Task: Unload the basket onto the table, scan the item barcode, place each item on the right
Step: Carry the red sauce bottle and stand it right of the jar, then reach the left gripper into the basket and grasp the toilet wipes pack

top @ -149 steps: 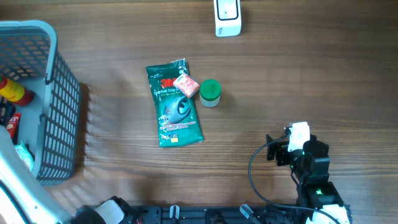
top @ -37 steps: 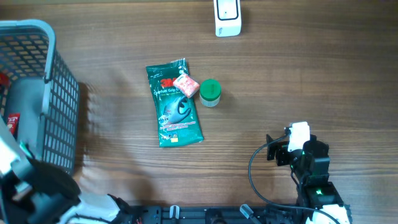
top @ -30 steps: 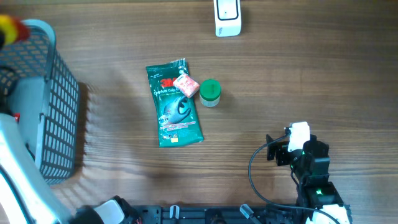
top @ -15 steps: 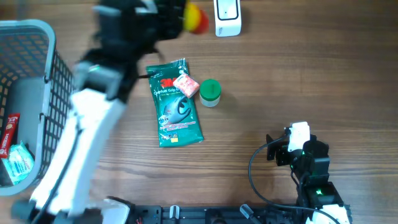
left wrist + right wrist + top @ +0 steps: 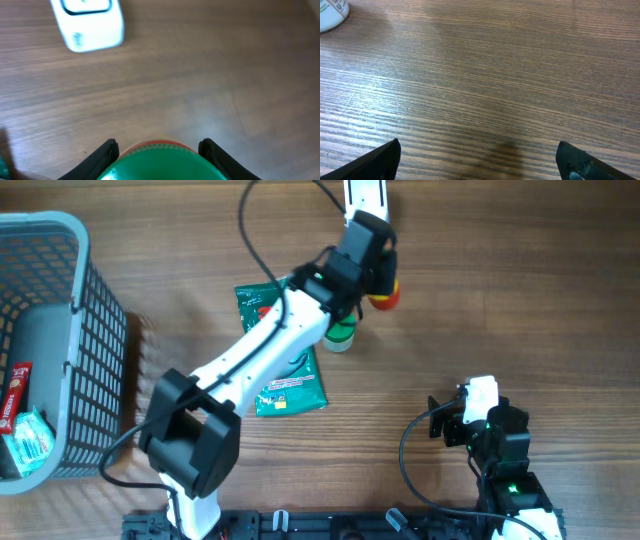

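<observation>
Overhead: reaching diagonally across the brown wooden table (image 5: 540,290) with the white left arm, from the near-left base toward the far edge. Pinching a small red-and-yellow bottle (image 5: 386,298) in the left gripper (image 5: 380,280), fingers clamped on its sides. Held just on the near side of the white boxy barcode scanner (image 5: 364,192), close but not touching, with the scanner partly hidden behind the wrist. Can't tell which way the barcode faces.

Left wrist: black fingers (image 5: 106,154) pressed against both sides of a rounded green surface with an orange-red rim, filling the gap between them. Same scanner seen blurred at upper left (image 5: 87,22), ahead of the fingertips.

Under the forearm: flat green printed pouch (image 5: 290,385), partly covered. Small green-lidded jar (image 5: 342,338) just beside its right edge, peeking out below the arm.

Far left: grey plastic mesh basket (image 5: 100,350), holding a red packet (image 5: 18,383) and a pale teal packet (image 5: 22,435) on its floor.

Near right: right gripper (image 5: 480,392), well apart from everything else. Right wrist: black fingers (image 5: 385,157) spread wide at the two lower corners, only bare wood between them. White rounded object (image 5: 331,15) clipped at the top-left corner, too cropped to identify.
</observation>
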Controlling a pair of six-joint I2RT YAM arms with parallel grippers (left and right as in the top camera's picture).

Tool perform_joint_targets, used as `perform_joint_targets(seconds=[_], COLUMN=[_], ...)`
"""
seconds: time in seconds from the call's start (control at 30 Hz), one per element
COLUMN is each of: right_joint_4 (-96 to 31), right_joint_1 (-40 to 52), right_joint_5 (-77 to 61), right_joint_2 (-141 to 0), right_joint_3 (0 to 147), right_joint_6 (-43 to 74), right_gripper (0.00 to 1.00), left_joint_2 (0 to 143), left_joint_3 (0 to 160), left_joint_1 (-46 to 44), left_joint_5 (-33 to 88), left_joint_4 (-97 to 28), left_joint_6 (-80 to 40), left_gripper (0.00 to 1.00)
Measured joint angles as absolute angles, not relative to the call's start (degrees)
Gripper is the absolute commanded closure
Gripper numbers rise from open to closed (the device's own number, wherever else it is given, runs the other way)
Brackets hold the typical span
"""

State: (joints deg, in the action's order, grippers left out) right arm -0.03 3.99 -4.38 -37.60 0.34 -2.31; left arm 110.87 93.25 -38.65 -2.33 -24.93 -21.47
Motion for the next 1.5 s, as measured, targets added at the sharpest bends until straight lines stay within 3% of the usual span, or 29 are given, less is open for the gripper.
perform_joint_targets(seconds=[0.3,0.6,0.73,0.93,1.1,1.13,1.23,1.3,1.5], right_joint_4=[-0.03,-0.03,-0.03,-0.03,-0.03,-0.03,-0.03,-0.03,-0.03], right_joint_1=[3.99,3.99,3.99,3.99,3.99,3.99,3.99,3.99,3.99], right_joint_5=[-4.38,-4.38,-4.38,-4.38,-4.38,-4.38,-4.38,-4.38,-4.38], right_joint_2=[-37.6,-37.6,-37.6,-37.6,-37.6,-37.6,-37.6,-37.6,-37.6], right_joint_3=[0.34,0.34,0.34,0.34,0.34,0.34,0.34,0.34,0.34], right_joint_6=[-2.31,-2.31,-2.31,-2.31,-2.31,-2.31,-2.31,-2.31,-2.31], right_gripper=[0.0,0.0,0.0,0.0,0.0,0.01,0.0,0.0,0.0], left_joint_2=[114.63,116.99,114.67,99.31,84.93,80.75,76.42,74.5,74.22], left_joint_3=[93.27,93.27,93.27,97.23,99.44,99.63,99.72,99.55,98.65], left_joint_1=[-48.34,-49.89,-49.89,-48.4,-36.86,-29.5,-17.5,-4.05,19.27], left_joint_5=[-9.21,-13.87,-18.46,-30.92,-38.44,-40.84,-40.49,-39.68,-34.7], left_joint_4=[-32.67,-31.92,-31.53,-27.53,-30.63,-34.98,-48.8,-58.0,-71.22], left_joint_6=[-19.31,-18.65,-17.69,-10.66,-8.34,-9.74,-19.77,-28.71,-47.83], left_gripper=[0.47,0.01,0.0,0.0,0.0,0.0,0.0,0.0,0.0])
